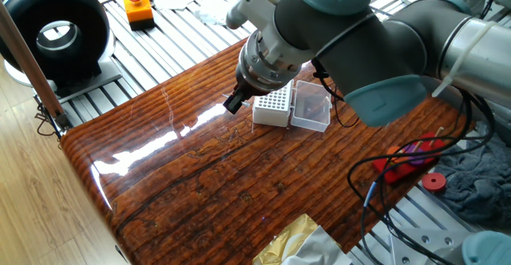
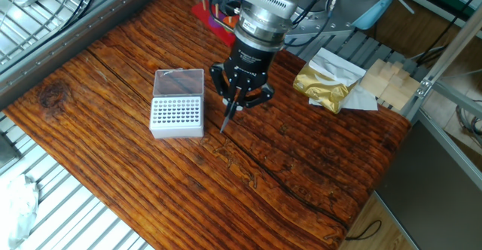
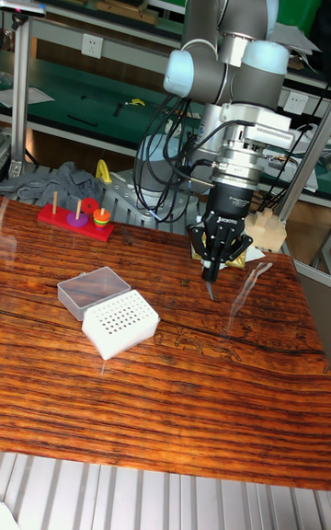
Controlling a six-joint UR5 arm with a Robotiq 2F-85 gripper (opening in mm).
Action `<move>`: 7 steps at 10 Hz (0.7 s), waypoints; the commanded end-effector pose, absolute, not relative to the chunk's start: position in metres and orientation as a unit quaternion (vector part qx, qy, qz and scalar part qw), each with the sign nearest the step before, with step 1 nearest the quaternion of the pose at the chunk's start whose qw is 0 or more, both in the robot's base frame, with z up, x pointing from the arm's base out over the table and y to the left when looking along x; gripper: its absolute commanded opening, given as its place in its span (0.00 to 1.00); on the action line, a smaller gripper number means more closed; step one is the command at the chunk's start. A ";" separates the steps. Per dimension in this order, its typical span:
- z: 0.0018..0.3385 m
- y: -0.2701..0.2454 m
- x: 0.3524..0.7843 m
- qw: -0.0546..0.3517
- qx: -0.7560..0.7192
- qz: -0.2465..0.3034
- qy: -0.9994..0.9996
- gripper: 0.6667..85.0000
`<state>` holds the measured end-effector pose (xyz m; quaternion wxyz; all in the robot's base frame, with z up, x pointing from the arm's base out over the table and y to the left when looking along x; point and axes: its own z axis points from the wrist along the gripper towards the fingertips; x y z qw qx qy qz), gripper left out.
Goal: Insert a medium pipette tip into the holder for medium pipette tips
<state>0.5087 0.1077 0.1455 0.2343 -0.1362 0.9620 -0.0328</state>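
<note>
The holder (image 2: 178,115) is a white block with a grid of holes on top, and its clear lid (image 2: 178,82) lies open behind it on the wooden table; it also shows as the holder (image 1: 271,108) and the holder (image 3: 119,322). My gripper (image 2: 240,94) hangs above the table, a little to the right of the holder, shut on the medium pipette tip (image 2: 227,119). The tip points down, tilted slightly, and its end is clear of the wood. In the tall view the gripper (image 3: 217,257) holds the tip (image 3: 211,287) right of the holder. The arm does not hide the gripper (image 1: 234,102) there.
A gold foil bag (image 2: 323,85) and wooden blocks (image 2: 384,77) lie near the table's far right edge. A red peg toy (image 3: 77,216) sits behind the holder. An orange button box (image 1: 138,8) and a black round device (image 1: 56,32) stand off the table.
</note>
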 end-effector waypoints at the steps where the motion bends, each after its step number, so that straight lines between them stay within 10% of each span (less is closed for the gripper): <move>1: 0.145 0.113 0.510 0.235 -0.130 -0.027 0.963 0.00; 7: 0.143 0.115 0.511 0.234 -0.128 -0.024 0.964 0.00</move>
